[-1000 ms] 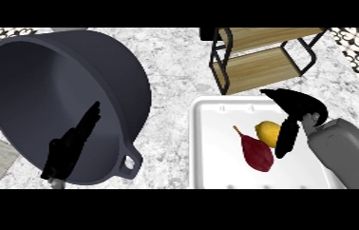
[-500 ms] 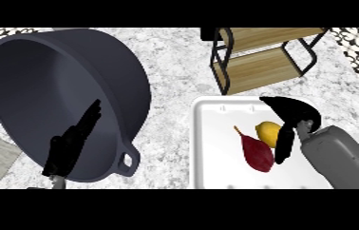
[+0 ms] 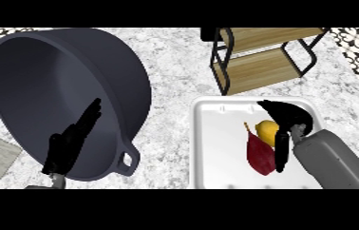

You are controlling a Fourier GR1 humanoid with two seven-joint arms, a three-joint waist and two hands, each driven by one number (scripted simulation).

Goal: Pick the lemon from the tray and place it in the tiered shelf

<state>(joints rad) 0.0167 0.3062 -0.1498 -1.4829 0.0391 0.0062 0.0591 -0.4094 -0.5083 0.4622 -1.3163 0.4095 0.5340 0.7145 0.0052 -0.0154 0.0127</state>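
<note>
Since the earlier frames your right hand [image 3: 284,114] has drawn in from the tray's far-right corner toward the lemon [image 3: 267,129], and its thumb now hangs down the fruit's right side.

In the head view, the only one you have, the lemon lies in the white tray [image 3: 217,148], touching the upper end of a dark red vegetable [image 3: 260,154]. Your right hand arches over the lemon from above and the right, fingers stretched out nearly straight to the left and not yet closed on it; that looks like a cupping approach, placed so the fingers can close without snagging the red piece. Your left hand [image 3: 70,141] rests at the lower left over the big grey pot [image 3: 63,67], fingers straight and together, holding nothing. The tiered shelf [image 3: 263,58] stands just beyond the tray's far edge, near enough for a short carry.

Count: one lemon, one red vegetable, one tray, one pot, one shelf showing two wooden tiers
</note>
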